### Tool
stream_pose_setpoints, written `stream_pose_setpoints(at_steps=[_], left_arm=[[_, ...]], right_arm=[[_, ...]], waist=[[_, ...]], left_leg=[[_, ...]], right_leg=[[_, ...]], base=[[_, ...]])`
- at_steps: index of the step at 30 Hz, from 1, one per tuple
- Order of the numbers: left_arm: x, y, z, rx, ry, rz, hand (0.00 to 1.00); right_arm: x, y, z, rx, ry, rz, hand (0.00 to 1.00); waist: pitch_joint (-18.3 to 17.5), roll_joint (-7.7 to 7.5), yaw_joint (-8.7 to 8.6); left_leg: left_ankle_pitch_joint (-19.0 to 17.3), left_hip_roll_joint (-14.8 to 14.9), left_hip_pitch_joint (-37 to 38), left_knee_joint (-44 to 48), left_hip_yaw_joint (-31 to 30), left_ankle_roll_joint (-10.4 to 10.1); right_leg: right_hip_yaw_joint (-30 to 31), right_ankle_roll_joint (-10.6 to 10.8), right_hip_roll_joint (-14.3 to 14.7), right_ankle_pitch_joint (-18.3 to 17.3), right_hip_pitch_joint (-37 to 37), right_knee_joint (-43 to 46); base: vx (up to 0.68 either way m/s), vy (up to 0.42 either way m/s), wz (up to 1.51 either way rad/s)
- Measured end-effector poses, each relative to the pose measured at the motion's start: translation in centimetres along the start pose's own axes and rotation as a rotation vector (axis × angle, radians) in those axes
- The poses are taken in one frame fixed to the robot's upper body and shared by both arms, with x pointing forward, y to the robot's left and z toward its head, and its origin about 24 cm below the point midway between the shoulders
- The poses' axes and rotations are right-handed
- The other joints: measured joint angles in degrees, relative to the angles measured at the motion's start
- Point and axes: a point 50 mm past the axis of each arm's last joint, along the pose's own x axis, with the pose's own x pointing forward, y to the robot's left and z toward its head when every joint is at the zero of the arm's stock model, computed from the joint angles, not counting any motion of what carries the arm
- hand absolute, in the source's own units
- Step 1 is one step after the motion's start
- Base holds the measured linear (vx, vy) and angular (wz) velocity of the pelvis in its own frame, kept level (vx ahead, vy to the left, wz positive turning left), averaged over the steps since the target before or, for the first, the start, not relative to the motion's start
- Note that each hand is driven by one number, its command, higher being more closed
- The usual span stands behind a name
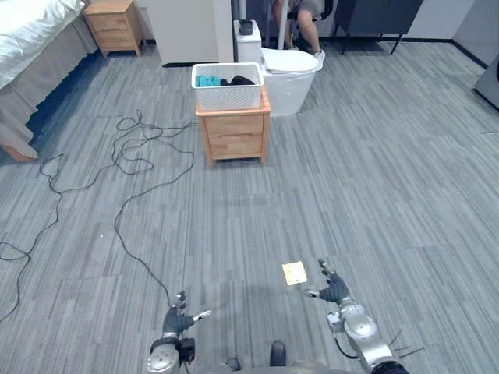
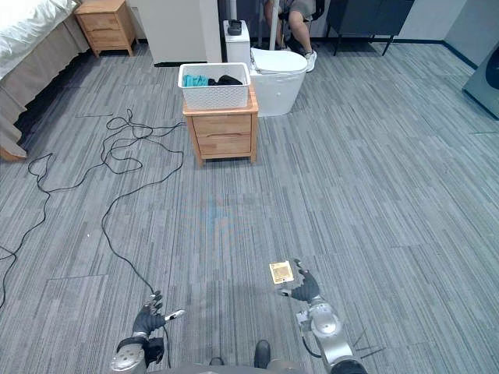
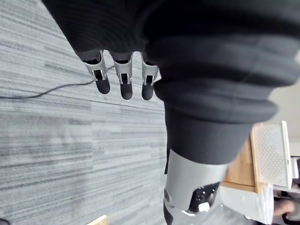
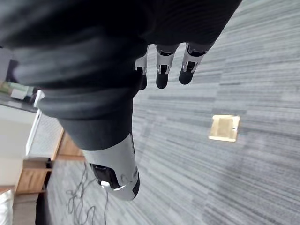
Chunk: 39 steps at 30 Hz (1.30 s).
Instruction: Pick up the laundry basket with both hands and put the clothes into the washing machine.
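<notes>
On nightstand, basket far beyond hands

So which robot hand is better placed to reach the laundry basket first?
Left, slightly. The laundry basket on the wooden cabinet lies far ahead, more in line with the open left robot hand than the open right robot hand. Neither reaches yet.

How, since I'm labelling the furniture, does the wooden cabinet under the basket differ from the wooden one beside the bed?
The central cabinet stands free on the open floor; the bedside cabinet sits at the back, next to the bed. The first carries the white laundry basket of clothes; the second's top looks bare. Both are light wood with drawer fronts.
</notes>
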Motion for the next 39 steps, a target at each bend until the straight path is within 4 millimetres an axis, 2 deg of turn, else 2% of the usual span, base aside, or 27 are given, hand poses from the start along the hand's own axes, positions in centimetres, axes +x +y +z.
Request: stream_pose_setpoints(at_steps=[8, 13, 21, 27, 28, 30, 31, 32, 33, 34, 35, 36, 39], left_arm=[[-0.5, 0.5, -1.5, 0.007, 0.057, 0.013, 0.0], [-0.6, 0.9, -1.7, -0.009, 0.065, 0.031, 0.0], [-0.6, 0.8, -1.7, -0.019, 0.069, 0.035, 0.0], [-0.5, 0.6, -1.6, -0.035, 0.063, 0.033, 0.0], [-0.5, 0.5, -1.3, -0.037, 0.048, 0.031, 0.0], [-0.4, 0.6, -0.7, -0.051, 0.025, 0.032, 0.0], [-0.2, 0.5, -0.4, -0.055, 0.014, 0.029, 0.0], [-0.1, 0.3, -0.1, -0.051, 0.006, 0.023, 0.0], [-0.1, 0.3, -0.1, -0.049, 0.004, 0.02, 0.0], [0.3, 0.0, 0.6, -0.037, -0.013, 0.007, 0.0], [0.4, 0.1, 0.8, -0.025, -0.019, 0.001, 0.0], [0.5, 0.1, 1.0, -0.017, -0.025, -0.002, 0.0], [0.8, -0.1, 1.7, -0.018, -0.041, -0.005, 0.0]], right_arm=[[-1.0, -0.8, -2.7, 0.038, 0.102, -0.03, 0.0], [-1.3, -1.3, -3.6, 0.054, 0.148, -0.054, 0.0], [-1.1, -1.3, -3.5, 0.06, 0.152, -0.059, 0.0], [-0.2, -1.4, -2.0, 0.062, 0.111, -0.06, 0.0], [0.1, -1.4, -1.6, 0.065, 0.099, -0.061, 0.0], [0.5, -1.2, -1.0, 0.062, 0.087, -0.053, 0.0], [0.5, -1.0, -1.0, 0.06, 0.091, -0.046, 0.0], [0.5, -0.7, -0.9, 0.053, 0.088, -0.035, 0.0], [0.6, -0.5, -0.7, 0.05, 0.081, -0.028, 0.0], [0.6, -0.2, -0.4, 0.054, 0.067, -0.021, 0.0], [0.4, 0.0, -0.5, 0.057, 0.069, -0.015, 0.0], [0.4, 0.2, -0.5, 0.052, 0.067, -0.005, 0.0], [0.6, 0.0, 0.1, 0.062, 0.043, -0.009, 0.0]], waist=[[-0.15, -0.21, -0.07], [-0.2, -0.3, -0.07], [-0.24, -0.41, -0.02], [-0.2, -0.67, 0.34], [-0.18, -0.4, 1.59], [-0.11, -0.29, 1.81], [-0.03, -0.29, 1.53], [0.19, -0.39, 1.58], [0.56, -0.31, 1.53], [2.6, -0.31, 1.04], [3.26, -0.07, 0.75], [3.3, -0.53, 0.52], [3.79, 0.02, -0.72]], left_leg=[[0.24, -0.04, 0.21, -1.16, -0.59, -0.1], [0.24, -0.04, 0.22, -1.62, -0.63, -0.1], [0.17, -0.1, -0.02, -1.94, 1.19, -0.07], [-1.83, 0.11, -2.93, 0.59, 3.86, 1.49], [-3.5, 0.76, -3.96, 2.55, 5.39, 1.65], [-5.33, 1.44, -5.26, 5.34, 6.36, 1.92], [-6.1, 1.44, -5.45, 6.83, 6.3, 2.23], [-6.96, 1.33, -4.81, 7.75, 6.29, 2.44], [-7.7, 1.33, -4.27, 8.26, 6.13, 2.57], [-9.74, 1.01, -1.39, 8.47, 4.46, 3.82], [-9.87, 0.56, -0.18, 8.2, 4.11, 3.91], [-10.66, 0.4, 1.25, 7.86, 2.91, 4.11], [-10.77, 1.65, 3.62, 5.64, 0.07, 3.81]], right_leg=[[-0.83, 0.89, -0.08, -0.62, -0.05, 0.0], [-0.9, 1.0, -0.05, -0.71, -0.24, 0.0], [0.63, 1.17, -0.01, -0.83, -1.17, 0.0], [3.34, 2.02, 0.11, -1.94, -3.92, 0.26], [2.88, 2.51, 0.08, -4.2, -5.64, 2.92], [1.41, 4.41, -0.63, -8.14, -10.13, 11.82], [-0.27, 5.74, -1.79, -10.87, -13.51, 20.4], [-2.27, 5.06, -3.11, -12.09, -16.99, 29.25], [-3.27, 5.3, -4.0, -12.38, -18.36, 33.67], [-5.58, 5.41, -6.27, -13.73, -21.43, 44.89], [-6.22, 5.29, -7.36, -15.28, -22.28, 47.34], [-7.23, 5.14, -8.31, -17.54, -23.56, 47.67], [-8.62, 4.89, -7.82, -17.19, -27.11, 37.37]], base=[[0.0, 0.003, 0.04], [0.0, 0.003, 0.01], [0.0, 0.024, -0.11], [0.0, 0.027, -0.25], [0.04, 0.05, -0.56], [0.05, 0.043, -0.32], [0.11, 0.062, 0.07], [0.13, 0.069, 0.11], [0.13, 0.072, 0.18], [0.16, 0.049, 0.3], [0.23, 0.038, 0.44], [0.24, 0.013, 0.42], [0.37, -0.046, 0.57]])
